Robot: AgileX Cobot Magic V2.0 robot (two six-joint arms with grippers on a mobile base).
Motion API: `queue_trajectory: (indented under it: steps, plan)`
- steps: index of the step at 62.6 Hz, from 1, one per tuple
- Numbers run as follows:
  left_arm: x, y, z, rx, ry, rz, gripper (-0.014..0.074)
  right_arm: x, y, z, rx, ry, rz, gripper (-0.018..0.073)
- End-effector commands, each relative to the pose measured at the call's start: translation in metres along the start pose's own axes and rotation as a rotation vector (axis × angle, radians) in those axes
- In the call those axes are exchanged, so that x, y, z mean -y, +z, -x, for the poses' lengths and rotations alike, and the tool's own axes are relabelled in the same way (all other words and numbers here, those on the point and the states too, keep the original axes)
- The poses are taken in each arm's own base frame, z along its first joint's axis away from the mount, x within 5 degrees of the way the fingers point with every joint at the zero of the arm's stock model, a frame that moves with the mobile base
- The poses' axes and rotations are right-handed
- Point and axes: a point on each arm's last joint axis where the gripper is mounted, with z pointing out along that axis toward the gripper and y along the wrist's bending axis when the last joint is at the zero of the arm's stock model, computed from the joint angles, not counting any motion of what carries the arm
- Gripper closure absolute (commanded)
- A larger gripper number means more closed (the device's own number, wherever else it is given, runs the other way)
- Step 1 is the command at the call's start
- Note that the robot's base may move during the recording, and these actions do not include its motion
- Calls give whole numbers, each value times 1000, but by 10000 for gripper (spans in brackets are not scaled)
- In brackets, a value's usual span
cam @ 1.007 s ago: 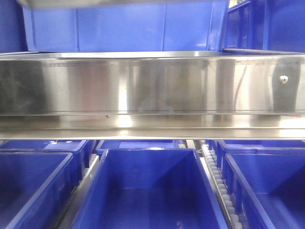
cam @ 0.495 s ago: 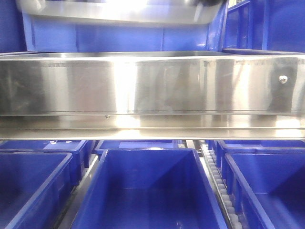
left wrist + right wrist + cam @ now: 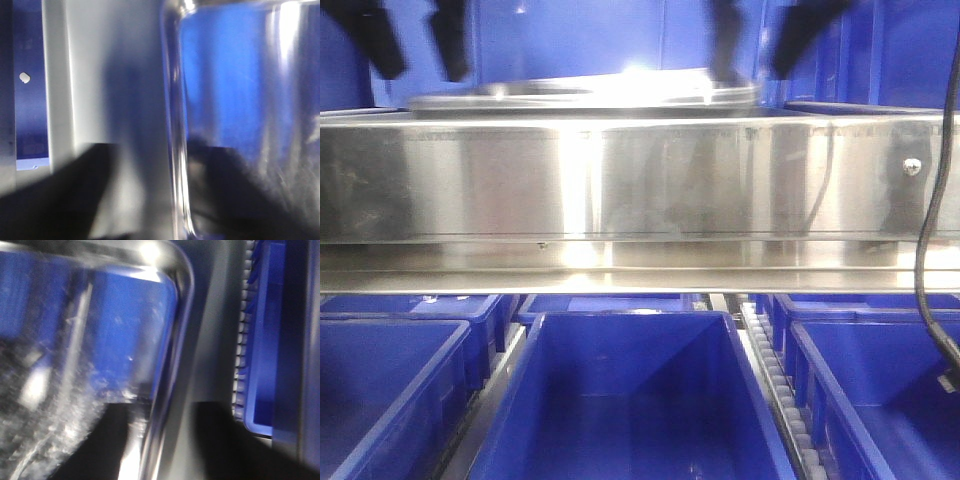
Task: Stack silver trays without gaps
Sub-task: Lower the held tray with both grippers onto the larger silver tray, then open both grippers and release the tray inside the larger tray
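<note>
A silver tray shows as a blurred shiny rim just above the steel band; whatever it rests on is hidden behind that band. My left gripper hangs open above the tray's left end, and my right gripper hangs open above its right end. In the left wrist view the tray has its long rim running between the spread fingers of the left gripper. The right wrist view shows the tray, with its rounded corner and rim lying between the parted fingers of the right gripper.
A long mirror-like steel band with a screw spans the front view. Blue bins sit below it and another behind it. A black cable hangs at the right.
The tray has come down from the top edge of the front view to just above the steel band. Both grippers' fingers now show above it, spread apart.
</note>
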Motion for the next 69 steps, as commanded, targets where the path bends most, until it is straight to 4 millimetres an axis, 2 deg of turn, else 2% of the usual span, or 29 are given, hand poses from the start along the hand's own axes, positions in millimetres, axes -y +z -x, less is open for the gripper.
queue_trajectory:
  steps: [1, 11, 19, 24, 29, 35, 42, 46, 53, 69]
  plan:
    - [-4, -35, 4, 109, -5, -17, 94, 4, -33, 12, 127, -10, 30, -71]
    - [-5, -63, -2, 156, 7, -44, 90, 9, -63, 12, 192, 0, 61, 16]
    - [-4, -109, -16, 284, 29, -85, 136, 17, -102, 8, 273, 14, 100, 206]
    - [-2, -133, -26, 371, 51, -118, 226, 24, -128, 2, 328, 7, 122, 379]
    - [-1, -153, -41, 453, 75, -151, 336, 29, -150, -7, 377, -16, 147, 501]
    - [-2, -170, -68, 531, 103, -197, 497, 35, -174, -27, 430, -80, 182, 511]
    - [-3, -168, -100, 577, 134, -236, 651, 40, -184, -57, 464, -136, 231, 511]
    - [-5, -165, -117, 605, 146, -261, 637, 47, -188, -76, 491, -156, 264, 511]
    - [-10, -160, -151, 675, 170, -306, 638, 59, -183, -110, 535, -189, 310, 511]
    - [-18, -133, -216, 816, 205, -434, 639, 94, -149, -188, 660, -250, 384, 511]
